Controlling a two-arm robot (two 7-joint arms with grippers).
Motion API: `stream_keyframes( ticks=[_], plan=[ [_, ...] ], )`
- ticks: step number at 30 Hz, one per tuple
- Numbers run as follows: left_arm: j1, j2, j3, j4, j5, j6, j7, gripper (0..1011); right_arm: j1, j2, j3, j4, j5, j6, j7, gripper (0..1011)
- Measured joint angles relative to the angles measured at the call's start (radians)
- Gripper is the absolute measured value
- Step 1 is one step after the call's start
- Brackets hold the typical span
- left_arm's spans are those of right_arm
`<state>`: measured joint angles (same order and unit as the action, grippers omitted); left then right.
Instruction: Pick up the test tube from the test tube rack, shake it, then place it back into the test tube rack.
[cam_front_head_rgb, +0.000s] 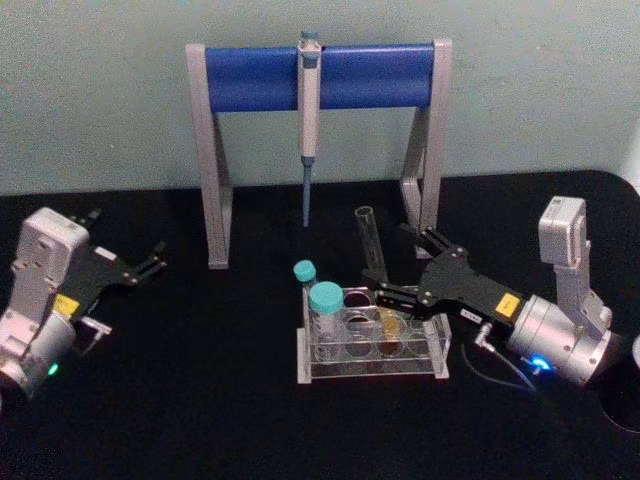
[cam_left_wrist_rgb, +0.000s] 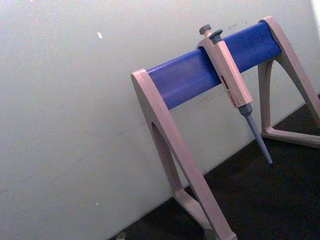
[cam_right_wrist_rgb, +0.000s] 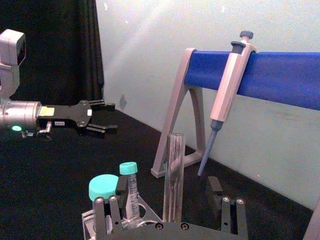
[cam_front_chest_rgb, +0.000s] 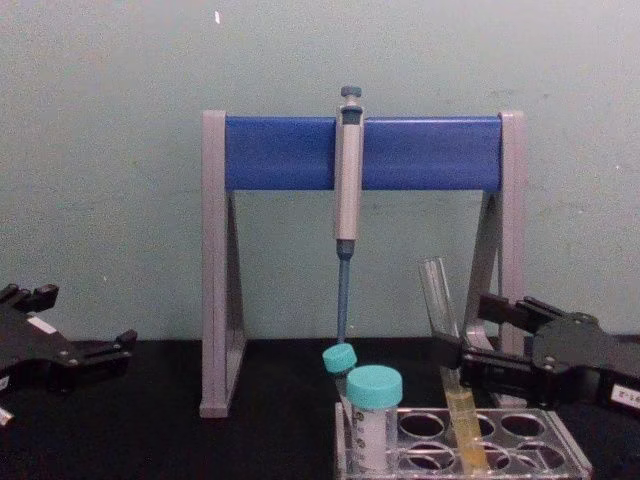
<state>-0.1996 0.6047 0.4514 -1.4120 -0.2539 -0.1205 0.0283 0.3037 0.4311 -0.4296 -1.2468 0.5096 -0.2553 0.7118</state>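
R gripper is wide open, holding nothing, jaws either side of tube, which leans in rack. Risk: closing off-centre shoves the tilted glass sideways, may drag rack or slip; no cap, so liquid could spill. L gripper parked left, open

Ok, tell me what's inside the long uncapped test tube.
Yellow liquid fills the lower part of the test tube; the glass above looks empty. In the chest view a finger of the open right gripper crosses its middle, hiding that stretch.
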Motion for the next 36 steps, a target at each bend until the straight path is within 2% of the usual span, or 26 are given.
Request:
stream_keyframes(
  ticks=[5, 10, 13, 14, 15, 16, 17, 20, 21, 24, 26, 27, 30, 36],
  plan=[
    [0.0, 0.0, 0.0, 0.0, 0.0, 0.0, 0.0, 1001, -0.009, 0.001, 0.004, -0.019, -0.014, -0.023, -0.012, 1000],
    [0.0, 0.0, 0.0, 0.0, 0.0, 0.0, 0.0, 1002, -0.043, 0.002, 0.042, -0.079, -0.007, -0.061, -0.049, 1000],
    [0.0, 0.0, 0.0, 0.0, 0.0, 0.0, 0.0, 1001, -0.073, -0.007, 0.084, -0.13, -0.007, -0.08, -0.11, 1000],
    [0.0, 0.0, 0.0, 0.0, 0.0, 0.0, 0.0, 1001, -0.089, -0.015, 0.107, -0.157, -0.014, -0.083, -0.156, 1000],
    [0.0, 0.0, 0.0, 0.0, 0.0, 0.0, 0.0, 1001, -0.089, -0.015, 0.107, -0.157, -0.014, -0.083, -0.156, 1000],
    [0.0, 0.0, 0.0, 0.0, 0.0, 0.0, 0.0, 1001, -0.104, -0.023, 0.129, -0.18, -0.027, -0.083, -0.208, 1000],
    [0.0, 0.0, 0.0, 0.0, 0.0, 0.0, 0.0, 1001, -0.118, -0.033, 0.15, -0.202, -0.051, -0.076, -0.271, 1000],
    [0.0, 0.0, 0.0, 0.0, 0.0, 0.0, 0.0, 1001, -0.135, -0.047, 0.173, -0.225, -0.108, -0.054, -0.368, 1000],
    [0.0, 0.0, 0.0, 0.0, 0.0, 0.0, 0.0, 1001, -0.14, -0.053, 0.181, -0.229, -0.143, -0.033, -0.419, 1000],
    [0.0, 0.0, 0.0, 0.0, 0.0, 0.0, 0.0, 1001, -0.143, -0.066, 0.189, -0.225, -0.2, 0.014, -0.498, 1000],
    [0.0, 0.0, 0.0, 0.0, 0.0, 0.0, 0.0, 1001, -0.141, -0.083, 0.192, -0.199, -0.253, 0.08, -0.569, 1000],
    [0.0, 0.0, 0.0, 0.0, 0.0, 0.0, 0.0, 1001, -0.141, -0.083, 0.192, -0.199, -0.253, 0.08, -0.569, 1000],
    [0.0, 0.0, 0.0, 0.0, 0.0, 0.0, 0.0, 1002, -0.134, -0.101, 0.189, -0.152, -0.294, 0.154, -0.618, 1000],
    [0.0, 0.0, 0.0, 0.0, 0.0, 0.0, 0.0, 1001, -0.133, -0.118, 0.192, -0.107, -0.314, 0.209, -0.636, 1000]
  ],
)
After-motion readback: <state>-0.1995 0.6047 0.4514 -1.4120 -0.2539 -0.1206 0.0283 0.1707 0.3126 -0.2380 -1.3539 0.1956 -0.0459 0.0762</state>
